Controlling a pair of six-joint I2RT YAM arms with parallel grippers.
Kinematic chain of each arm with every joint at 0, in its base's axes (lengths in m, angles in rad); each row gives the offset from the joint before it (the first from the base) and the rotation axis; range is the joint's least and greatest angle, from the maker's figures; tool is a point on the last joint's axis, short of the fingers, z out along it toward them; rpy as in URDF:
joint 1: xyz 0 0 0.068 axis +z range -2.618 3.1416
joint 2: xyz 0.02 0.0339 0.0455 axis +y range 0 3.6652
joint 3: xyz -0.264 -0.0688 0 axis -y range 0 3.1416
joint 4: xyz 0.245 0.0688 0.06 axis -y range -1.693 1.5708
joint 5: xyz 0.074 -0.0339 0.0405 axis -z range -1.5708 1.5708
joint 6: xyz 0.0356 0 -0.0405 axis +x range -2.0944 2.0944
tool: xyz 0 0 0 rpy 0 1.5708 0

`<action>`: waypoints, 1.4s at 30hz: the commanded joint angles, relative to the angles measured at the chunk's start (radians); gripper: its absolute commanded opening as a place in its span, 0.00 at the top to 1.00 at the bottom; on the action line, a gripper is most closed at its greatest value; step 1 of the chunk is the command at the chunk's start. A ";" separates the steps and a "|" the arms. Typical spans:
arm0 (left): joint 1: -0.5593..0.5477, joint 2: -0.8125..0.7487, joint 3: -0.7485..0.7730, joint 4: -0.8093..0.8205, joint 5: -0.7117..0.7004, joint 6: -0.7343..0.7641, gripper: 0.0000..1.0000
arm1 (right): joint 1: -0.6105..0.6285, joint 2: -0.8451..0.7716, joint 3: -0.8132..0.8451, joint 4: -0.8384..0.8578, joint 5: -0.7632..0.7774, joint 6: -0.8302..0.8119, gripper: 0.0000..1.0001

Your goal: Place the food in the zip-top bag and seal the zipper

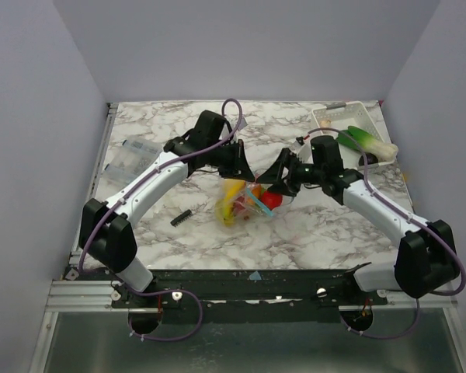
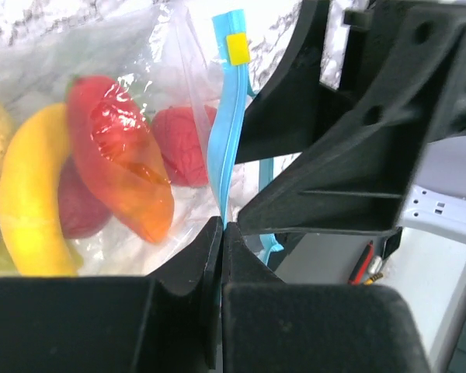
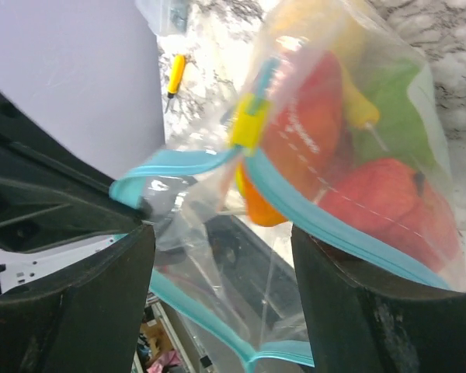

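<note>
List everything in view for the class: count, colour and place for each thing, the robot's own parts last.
zip-top bag: one, clear, mid-table between the grippers
zipper: one, teal-blue, along the bag's mouth
slider: one, yellow, on the zipper
food: several pieces, red, yellow, orange, green, inside the bag
leek: one, green and white, lying over the basket
basket: one, white, far right corner
black bar: one, black, left of the bag
clear packet: one, white-labelled, far left
table: one, grey-veined marble, under everything
left gripper: one, black, shut on the zipper
right gripper: one, black, open, fingers astride the bag
</note>
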 commanded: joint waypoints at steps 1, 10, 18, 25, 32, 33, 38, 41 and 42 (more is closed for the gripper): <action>-0.008 0.020 0.083 -0.125 -0.001 -0.008 1.00 | 0.010 -0.039 0.104 -0.021 0.033 0.023 0.27; -0.010 0.003 0.010 -0.081 -0.118 0.149 1.00 | 0.011 -0.207 -0.018 0.059 0.134 -0.076 0.28; -0.008 -0.021 -0.005 -0.077 -0.129 0.226 1.00 | 0.010 -0.223 0.168 -0.315 0.534 -0.174 0.28; -0.007 -0.033 0.001 -0.057 -0.037 0.210 1.00 | 0.009 -0.142 0.441 -0.600 0.988 -0.300 0.28; -0.008 -0.069 -0.057 -0.038 -0.037 0.201 1.00 | -0.017 -0.008 0.511 -0.666 1.392 -0.361 0.28; -0.007 -0.071 -0.061 -0.033 -0.033 0.197 1.00 | -0.024 0.021 0.504 -0.657 1.440 -0.366 0.28; -0.007 -0.082 -0.086 -0.018 -0.030 0.191 1.00 | -0.088 0.160 0.491 -0.589 1.499 -0.414 0.24; -0.008 -0.083 -0.094 -0.013 -0.033 0.190 1.00 | -0.143 0.242 0.491 -0.530 1.483 -0.455 0.21; -0.007 -0.081 -0.093 -0.015 -0.028 0.190 1.00 | -0.168 0.272 0.494 -0.519 1.482 -0.463 0.21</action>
